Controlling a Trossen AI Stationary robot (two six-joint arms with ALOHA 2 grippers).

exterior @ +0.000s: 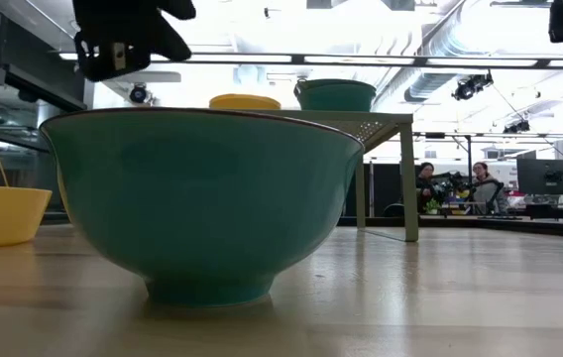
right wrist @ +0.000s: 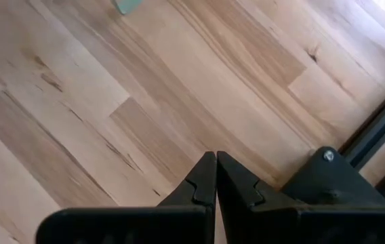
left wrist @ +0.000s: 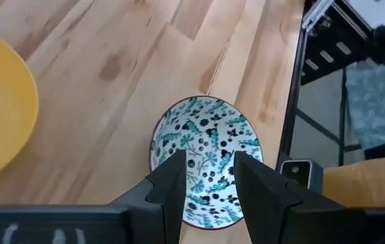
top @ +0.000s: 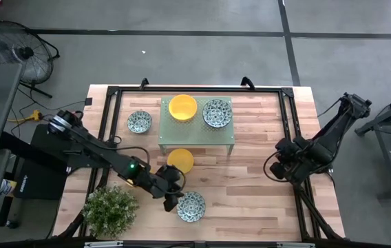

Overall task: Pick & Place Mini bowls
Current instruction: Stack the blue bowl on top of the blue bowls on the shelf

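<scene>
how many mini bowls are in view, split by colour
Yellow bowls: 3, one on the green stand, one on the table in front of it and one partly hidden under the left arm
Blue-green patterned bowls: 3, one on the stand, one left of the stand, one at the front edge by the left gripper
Total: 6

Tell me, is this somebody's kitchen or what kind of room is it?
Probably a robot lab or workshop, not a kitchen: concrete floor with a floor fan, exposed ceiling ducts, and people at computer desks behind the table.
</scene>
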